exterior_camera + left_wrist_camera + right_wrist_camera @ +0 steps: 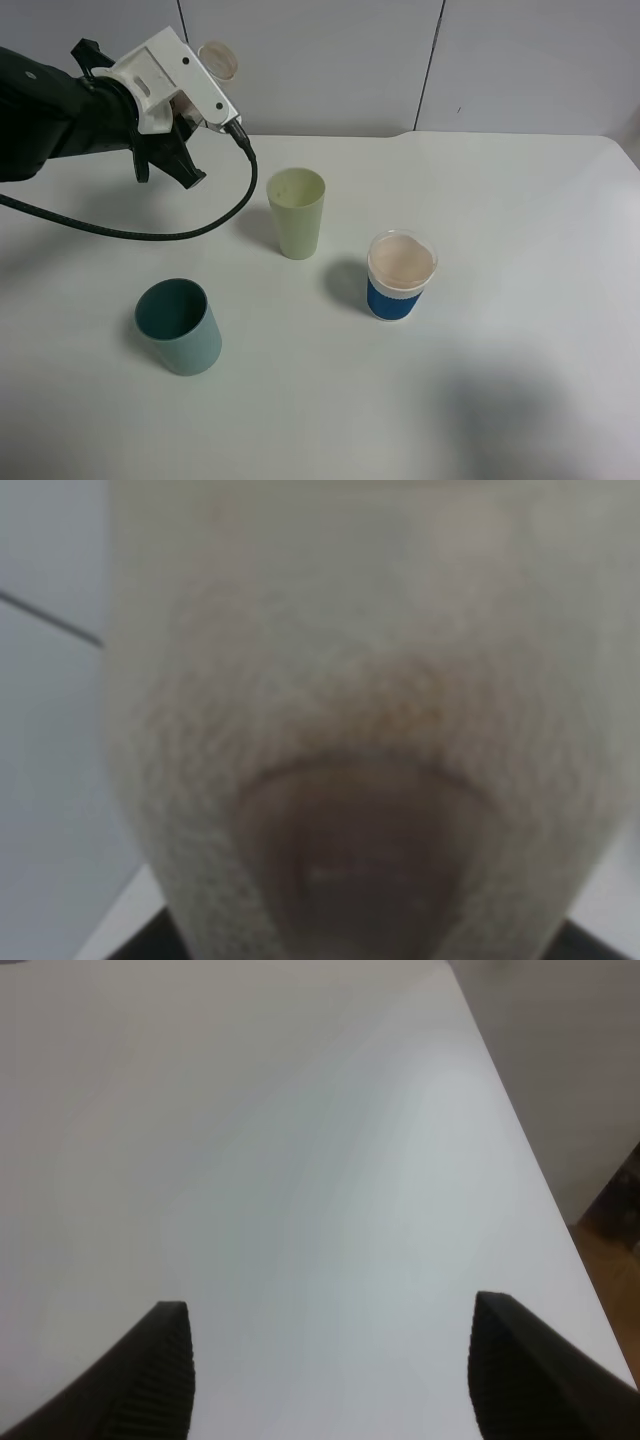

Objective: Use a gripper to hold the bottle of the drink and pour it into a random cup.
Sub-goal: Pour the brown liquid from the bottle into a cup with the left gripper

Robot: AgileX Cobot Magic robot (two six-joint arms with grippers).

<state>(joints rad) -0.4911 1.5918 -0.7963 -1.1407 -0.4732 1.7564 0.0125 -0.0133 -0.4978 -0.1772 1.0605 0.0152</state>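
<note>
My left gripper (190, 115) is raised at the back left, above the table, and is shut on the bottle. Only the bottle's pale cap (218, 60) shows past the white gripper body. In the left wrist view the bottle (350, 760) fills the frame, blurred, with a brownish patch low down. The tall pale green cup (296, 212) stands upright and empty near the table's middle, to the right of and lower than the gripper, apart from it. My right gripper (330, 1380) is open and empty over bare white table; it does not show in the high view.
A squat dark teal cup (180, 325) stands at the front left. A white cup with a blue band (400, 275) and pinkish contents stands right of the green cup. A black cable (200, 225) loops from the left arm over the table (520, 350).
</note>
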